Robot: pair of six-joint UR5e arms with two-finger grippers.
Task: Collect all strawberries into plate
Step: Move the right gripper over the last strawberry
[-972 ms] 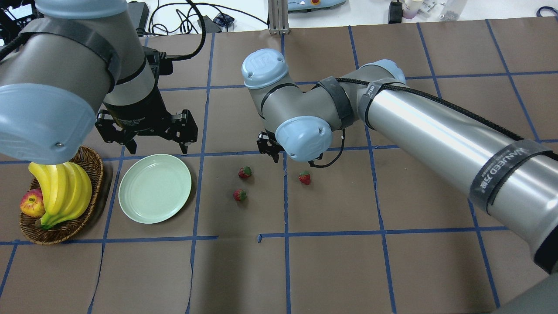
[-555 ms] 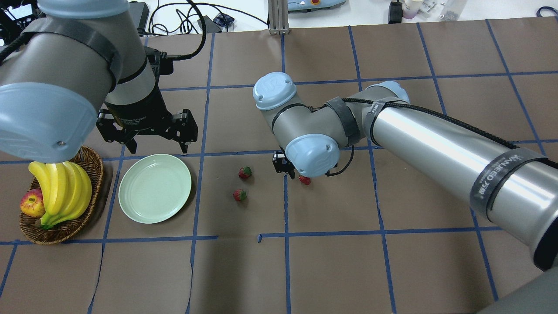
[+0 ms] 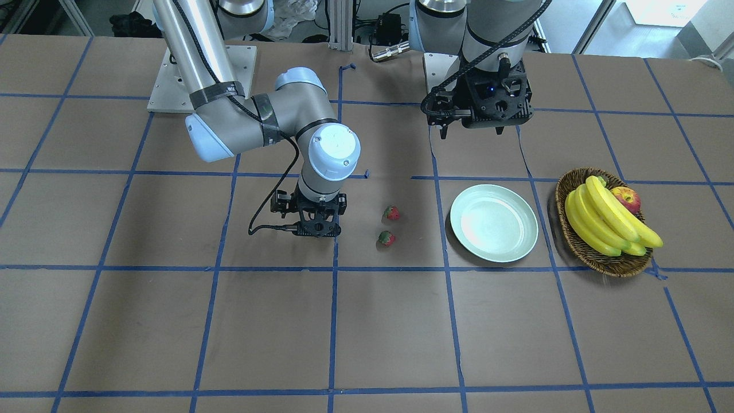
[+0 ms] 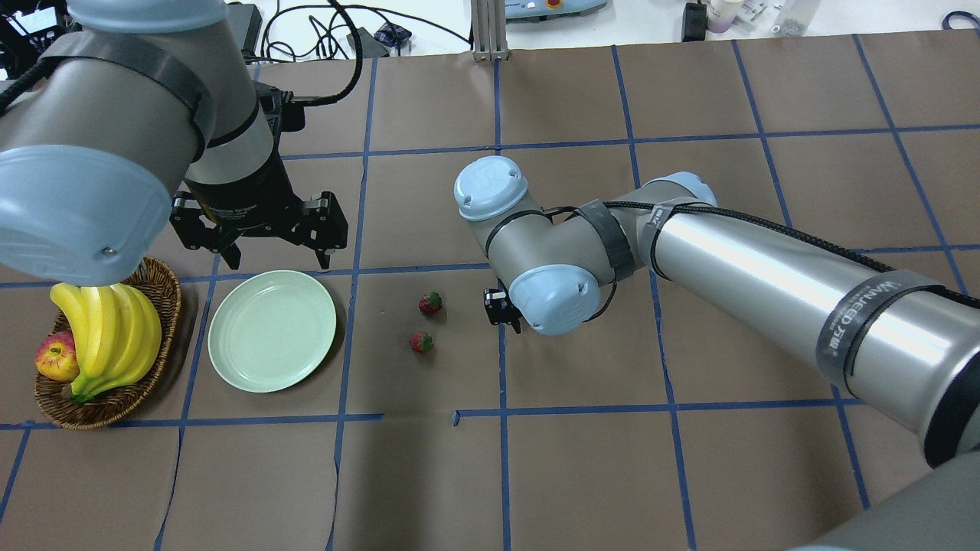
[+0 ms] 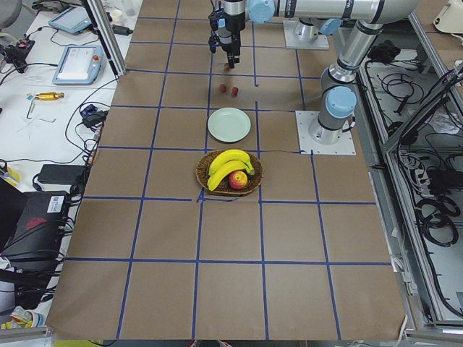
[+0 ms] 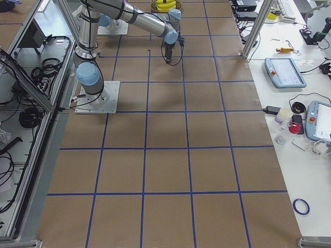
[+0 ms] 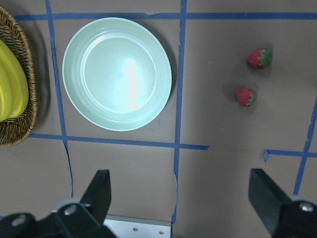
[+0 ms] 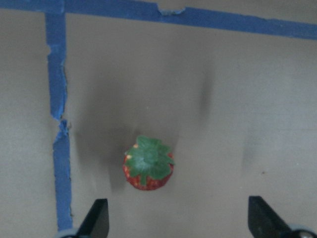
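Observation:
Two strawberries (image 4: 430, 302) (image 4: 421, 342) lie on the brown table to the right of the pale mint-green plate (image 4: 272, 330), which holds nothing. A third strawberry (image 8: 148, 162) shows in the right wrist view and, small, in the left view, upright with its green cap up. My right gripper (image 8: 178, 223) is open low over it, one finger on each side, not touching. In the front view that gripper (image 3: 314, 229) hides this berry. My left gripper (image 4: 260, 245) is open and empty, hovering above the plate's far edge.
A brown wicker basket (image 4: 167, 285) with bananas (image 4: 107, 329) and an apple (image 4: 55, 358) stands just left of the plate. Blue tape lines cross the table. My right forearm (image 4: 766, 283) reaches across the table's right half.
My right arm has moved nearer and down over the right-hand strawberry, which its wrist now hides in the overhead view. The left arm, plate and other two berries have not moved.

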